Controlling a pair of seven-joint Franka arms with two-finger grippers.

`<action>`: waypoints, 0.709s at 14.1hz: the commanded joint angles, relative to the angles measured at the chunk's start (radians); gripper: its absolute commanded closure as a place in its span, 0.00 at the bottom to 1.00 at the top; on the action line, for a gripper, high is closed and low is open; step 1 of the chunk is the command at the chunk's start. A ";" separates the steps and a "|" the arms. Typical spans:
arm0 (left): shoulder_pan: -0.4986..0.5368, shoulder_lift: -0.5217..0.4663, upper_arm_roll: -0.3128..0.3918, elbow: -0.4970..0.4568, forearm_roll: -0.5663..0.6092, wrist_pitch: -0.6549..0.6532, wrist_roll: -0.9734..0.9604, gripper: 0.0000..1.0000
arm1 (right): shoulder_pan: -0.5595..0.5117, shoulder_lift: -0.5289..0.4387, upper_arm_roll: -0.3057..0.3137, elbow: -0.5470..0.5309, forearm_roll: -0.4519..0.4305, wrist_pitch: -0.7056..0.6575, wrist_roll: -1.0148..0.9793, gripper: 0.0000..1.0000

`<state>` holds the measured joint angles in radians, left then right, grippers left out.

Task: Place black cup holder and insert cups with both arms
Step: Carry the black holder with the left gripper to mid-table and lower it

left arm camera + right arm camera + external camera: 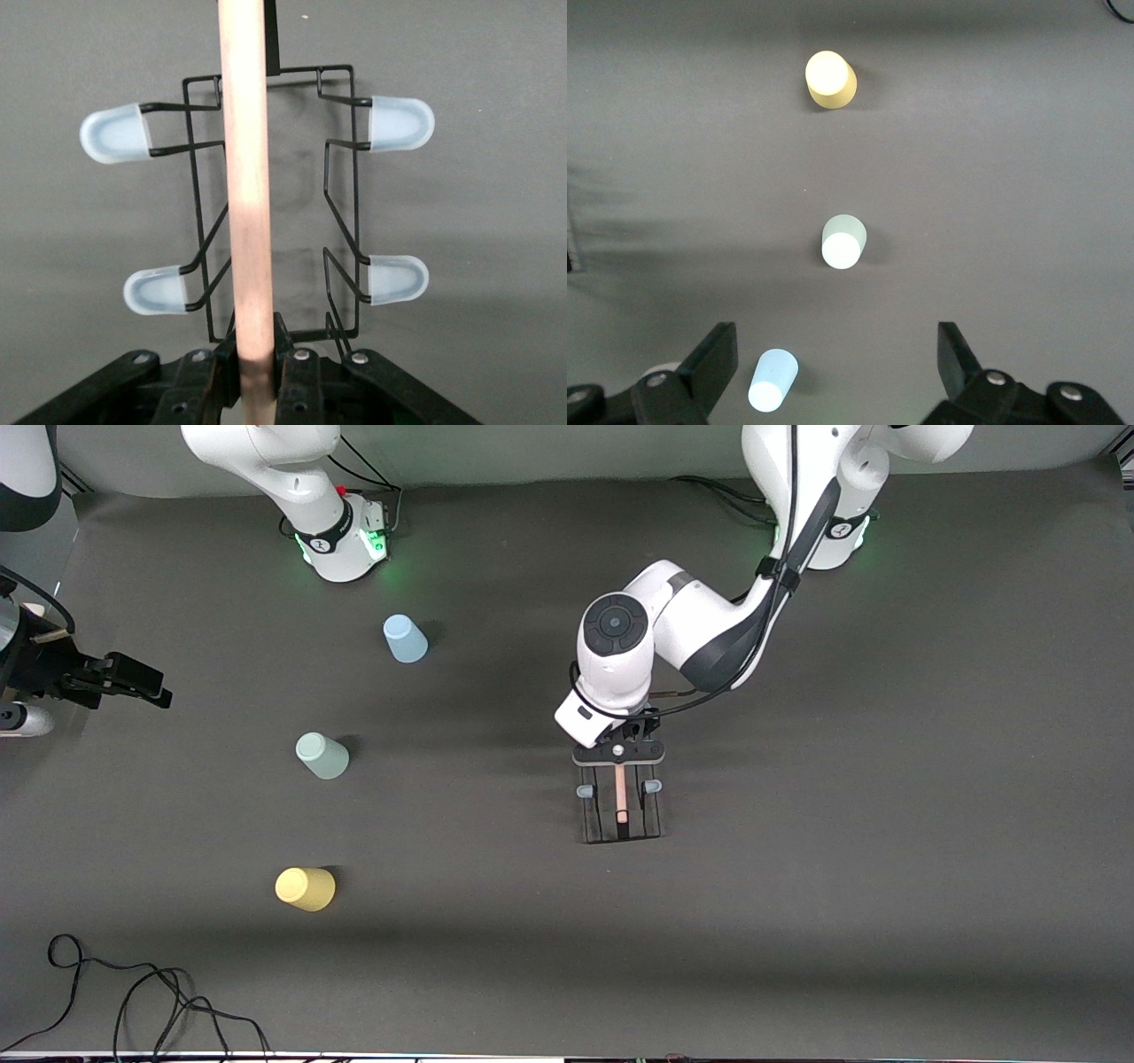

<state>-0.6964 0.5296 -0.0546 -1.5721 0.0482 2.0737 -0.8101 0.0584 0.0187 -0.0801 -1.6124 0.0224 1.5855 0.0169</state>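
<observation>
Dark grey cloth covers the whole surface [886, 824], and the two white arms rise from green-lit bases along its upper edge in the front view. The left arm reaches down over the middle of the surface, and the left gripper [255, 372] has its jaws clamped on the wooden handle [245, 195] of the black cup holder [622, 810], gripping the end of the rod farthest from the front camera. In the left wrist view the holder's black wire frame hangs below the rod with four pale blue pegs [113, 134] showing, two to each side; whether its base rests on the cloth or is held just above it cannot be told. The right arm is moving at its own end of the surface, the right gripper [837, 363] held high with its jaws wide apart and nothing between them. Three cups stand upside down toward that same end, well apart from the holder and from one another: the light blue cup [405, 638] farthest from the front camera, the pale green cup [322, 755] in between, and the yellow cup [306, 888] nearest
</observation>
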 commanded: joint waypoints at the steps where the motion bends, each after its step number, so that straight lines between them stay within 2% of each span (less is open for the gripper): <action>1: -0.028 0.001 0.016 0.015 0.024 0.003 -0.057 1.00 | 0.046 -0.100 -0.009 -0.140 -0.024 0.042 -0.012 0.00; 4: -0.038 0.004 0.016 0.015 0.024 0.002 -0.052 1.00 | 0.069 -0.224 -0.004 -0.335 -0.024 0.149 -0.012 0.00; 5: -0.034 0.004 0.016 0.015 0.022 0.003 -0.040 0.59 | 0.089 -0.249 -0.006 -0.381 -0.025 0.169 -0.011 0.00; 6: -0.029 0.004 0.016 0.015 0.022 0.015 -0.017 0.37 | 0.089 -0.266 -0.006 -0.411 -0.036 0.180 -0.011 0.00; 8: -0.028 0.003 0.016 0.015 0.022 0.029 0.003 0.10 | 0.089 -0.266 -0.006 -0.431 -0.039 0.185 -0.011 0.00; 9: -0.026 -0.002 0.016 0.015 0.022 0.025 0.005 0.01 | 0.089 -0.263 -0.007 -0.457 -0.045 0.209 -0.011 0.00; 10: -0.022 -0.011 0.016 0.015 0.022 0.020 0.008 0.01 | 0.089 -0.264 -0.007 -0.501 -0.056 0.262 -0.011 0.00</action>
<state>-0.7124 0.5360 -0.0495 -1.5607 0.0605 2.0984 -0.8196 0.1395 -0.2222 -0.0804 -2.0281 -0.0010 1.7662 0.0159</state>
